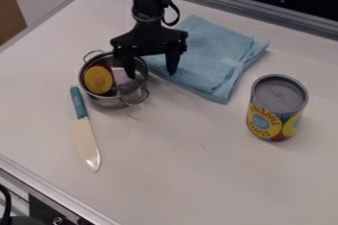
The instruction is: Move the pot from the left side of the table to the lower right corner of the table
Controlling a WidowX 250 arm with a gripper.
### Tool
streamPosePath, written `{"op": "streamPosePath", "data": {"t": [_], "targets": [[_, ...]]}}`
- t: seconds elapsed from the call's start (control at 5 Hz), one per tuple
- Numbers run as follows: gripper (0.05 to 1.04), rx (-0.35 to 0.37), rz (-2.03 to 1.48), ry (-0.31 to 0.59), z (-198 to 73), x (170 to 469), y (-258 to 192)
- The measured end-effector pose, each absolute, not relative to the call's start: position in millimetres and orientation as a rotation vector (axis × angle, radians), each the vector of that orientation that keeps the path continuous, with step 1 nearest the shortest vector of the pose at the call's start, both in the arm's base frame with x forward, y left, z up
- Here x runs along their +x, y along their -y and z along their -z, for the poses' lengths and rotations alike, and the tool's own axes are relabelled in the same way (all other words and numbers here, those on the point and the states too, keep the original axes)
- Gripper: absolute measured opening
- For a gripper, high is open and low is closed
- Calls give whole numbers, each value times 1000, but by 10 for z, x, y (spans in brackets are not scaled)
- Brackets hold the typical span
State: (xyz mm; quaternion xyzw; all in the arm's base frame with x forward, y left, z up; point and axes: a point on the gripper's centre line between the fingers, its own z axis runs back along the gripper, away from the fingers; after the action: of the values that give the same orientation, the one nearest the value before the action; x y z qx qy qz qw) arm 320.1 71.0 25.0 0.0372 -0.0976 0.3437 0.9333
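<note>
The gripper (151, 69) hangs at the upper middle of the camera view, its two fingers spread apart and pointing down. One finger is over the inside of the pot's right part, the other is outside the pot, over the blue cloth. A small metal pot (116, 101) with two wire handles stands left of centre, holding a round yellow and red object (98, 80). Whether the gripper touches the pot's rim I cannot tell.
The folded blue cloth (210, 61) lies right of the pot. A knife (85, 135) with a teal handle lies below the pot, at its left. A pineapple can (276, 109) stands at the right. The table's metal edge (46, 192) runs along the lower left.
</note>
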Motion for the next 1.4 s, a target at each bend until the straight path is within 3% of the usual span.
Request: {"op": "streamPosePath", "data": {"t": [0.2, 0.4, 0.8, 1.0, 1.4], "targets": [[948, 74, -710, 199, -160, 3178, -727], [759, 74, -721, 208, -143, 3181, -736], [236, 83, -725, 205, -125, 3206, -750], [97, 78, -728, 191, -129, 3191, -764], [85, 59, -776, 196, -255, 3197, -828]]}}
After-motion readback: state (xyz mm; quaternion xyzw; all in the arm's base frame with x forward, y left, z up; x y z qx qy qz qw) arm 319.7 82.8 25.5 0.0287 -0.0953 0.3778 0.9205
